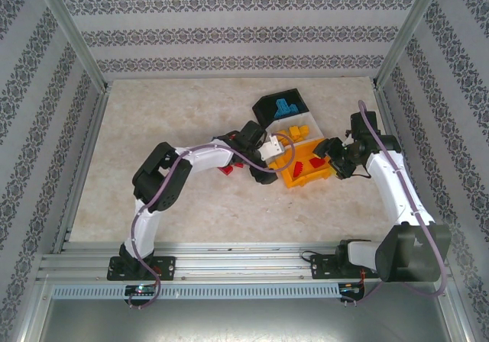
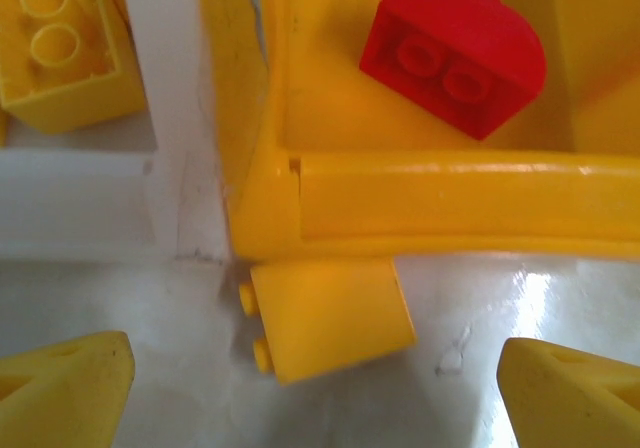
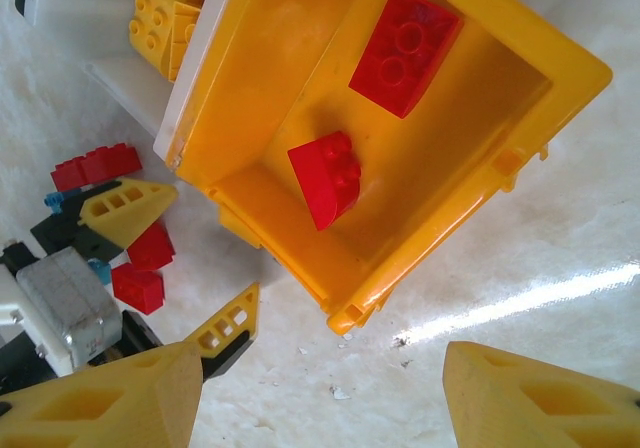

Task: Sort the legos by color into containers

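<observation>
A pale marbled surface (image 1: 191,128), walled by patterned panels, carries the joined bins, and everything below is placed against the orange plastic bin (image 2: 440,203). A yellow sloped plastic brick (image 2: 325,318) is seen lying on the surface just outside that bin's wall, close to the corner it shares with the white plastic bin (image 2: 180,198), where another yellow brick (image 2: 60,48) has been put. The left pincer (image 2: 318,393) is held directly over the sloped brick with its fingers spread wide. The brick is bracketed between them and touched by neither. Its studs are turned sideways toward the white bin, so its stud-to-base axis is judged to run across the gap from finger to finger. The right pincer (image 3: 325,388) is also spread, with nothing between its fingers, on the bin's far side from the brick. The left arm is therefore judged the nearer one. Two red studded bricks (image 3: 405,38) lie inside the orange bin.
</observation>
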Controlling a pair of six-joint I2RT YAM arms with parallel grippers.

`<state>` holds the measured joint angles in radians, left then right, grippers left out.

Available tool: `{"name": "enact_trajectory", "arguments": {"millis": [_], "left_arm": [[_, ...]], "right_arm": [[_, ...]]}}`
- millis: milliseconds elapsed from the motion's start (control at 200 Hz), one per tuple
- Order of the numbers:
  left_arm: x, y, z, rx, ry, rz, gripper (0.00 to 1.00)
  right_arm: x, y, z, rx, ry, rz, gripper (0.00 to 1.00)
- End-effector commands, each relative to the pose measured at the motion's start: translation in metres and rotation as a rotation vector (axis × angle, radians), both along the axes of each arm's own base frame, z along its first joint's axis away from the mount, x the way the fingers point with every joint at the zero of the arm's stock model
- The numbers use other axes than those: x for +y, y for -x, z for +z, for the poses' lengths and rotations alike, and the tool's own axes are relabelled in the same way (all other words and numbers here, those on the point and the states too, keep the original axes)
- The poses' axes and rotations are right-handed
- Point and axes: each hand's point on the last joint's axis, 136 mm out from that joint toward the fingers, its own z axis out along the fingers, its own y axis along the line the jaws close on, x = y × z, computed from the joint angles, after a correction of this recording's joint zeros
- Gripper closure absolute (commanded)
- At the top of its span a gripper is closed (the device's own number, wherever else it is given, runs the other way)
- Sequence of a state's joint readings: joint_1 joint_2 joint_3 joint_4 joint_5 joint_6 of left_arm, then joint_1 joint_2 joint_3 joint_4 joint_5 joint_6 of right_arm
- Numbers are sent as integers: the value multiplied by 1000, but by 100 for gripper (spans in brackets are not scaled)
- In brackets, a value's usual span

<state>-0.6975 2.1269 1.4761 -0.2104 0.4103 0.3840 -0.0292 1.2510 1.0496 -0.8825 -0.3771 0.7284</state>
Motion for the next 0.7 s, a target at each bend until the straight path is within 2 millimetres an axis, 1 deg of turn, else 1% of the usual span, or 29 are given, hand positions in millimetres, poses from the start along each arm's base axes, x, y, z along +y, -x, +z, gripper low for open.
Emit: {"name": "enact_trajectory", "arguments": {"millis": [0, 110, 225, 395, 520, 600, 694], "left_arm": [[-13, 4, -1, 28, -9, -32, 8], [-16, 7, -10, 58, -51, -51, 14], [-12, 10, -21, 80, -104, -53, 19], [-8, 18, -32, 106, -164, -77, 21], [-3, 19, -37, 114, -188, -64, 23], [-2, 19, -37, 118, -192, -59, 28], [-3, 20, -38, 131, -191, -61, 39]], "right_arm": [[-1, 3, 2, -1, -3, 12, 35], [-5, 3, 0, 1, -4, 2, 35], [-8, 3, 0, -1, -3, -4, 34], [-10, 1, -1, 0, -2, -8, 34], [-10, 0, -2, 3, -7, -12, 34], [-9, 0, -3, 4, -13, -16, 34], [-9, 0, -5, 8, -15, -19, 34]]}}
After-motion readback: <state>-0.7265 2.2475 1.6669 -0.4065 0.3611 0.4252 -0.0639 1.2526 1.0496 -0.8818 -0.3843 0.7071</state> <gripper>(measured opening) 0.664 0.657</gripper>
